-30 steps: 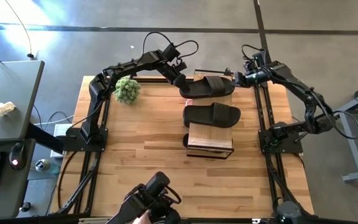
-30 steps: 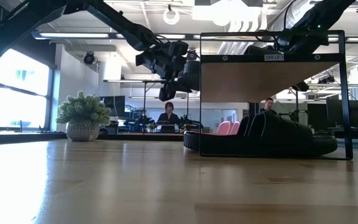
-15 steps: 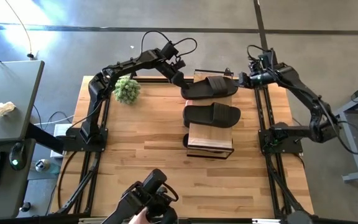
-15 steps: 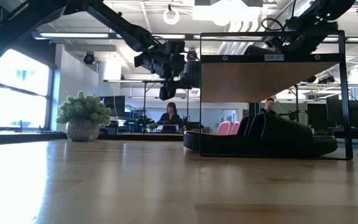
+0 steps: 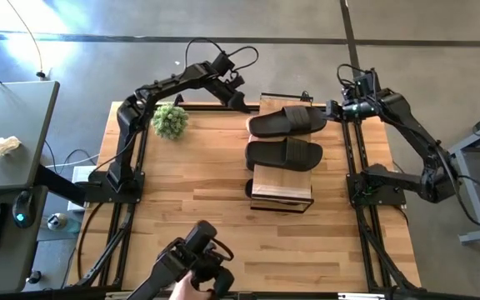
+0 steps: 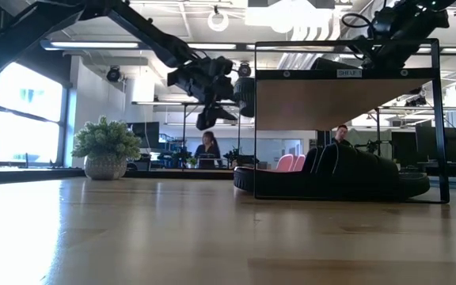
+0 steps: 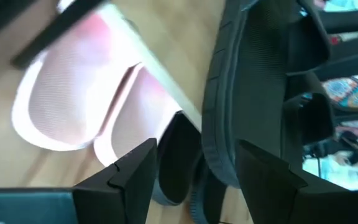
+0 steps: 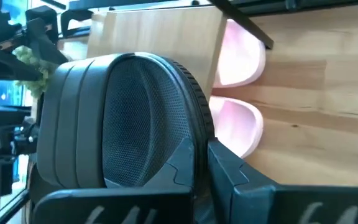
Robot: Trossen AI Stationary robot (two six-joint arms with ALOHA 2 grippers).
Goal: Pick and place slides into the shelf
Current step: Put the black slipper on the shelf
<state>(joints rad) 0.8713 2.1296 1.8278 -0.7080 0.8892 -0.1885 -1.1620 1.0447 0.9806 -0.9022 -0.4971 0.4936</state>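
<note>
Now the left gripper (image 5: 242,102), fingers spread, hovers beside a black ribbed slide (image 5: 287,122) on the light-wood shelf (image 5: 283,185); the right gripper (image 5: 337,109) sits pressed together at its right end.

Pink slides (image 8: 238,93) mostly hidden under the shelf (image 5: 283,185) plank, only toe ends show in right wrist view. Lower black slide (image 6: 331,178) lies on top of the shelf in high view. Left wrist view blurred, black slide (image 7: 253,93) cut off by the edge.
</note>
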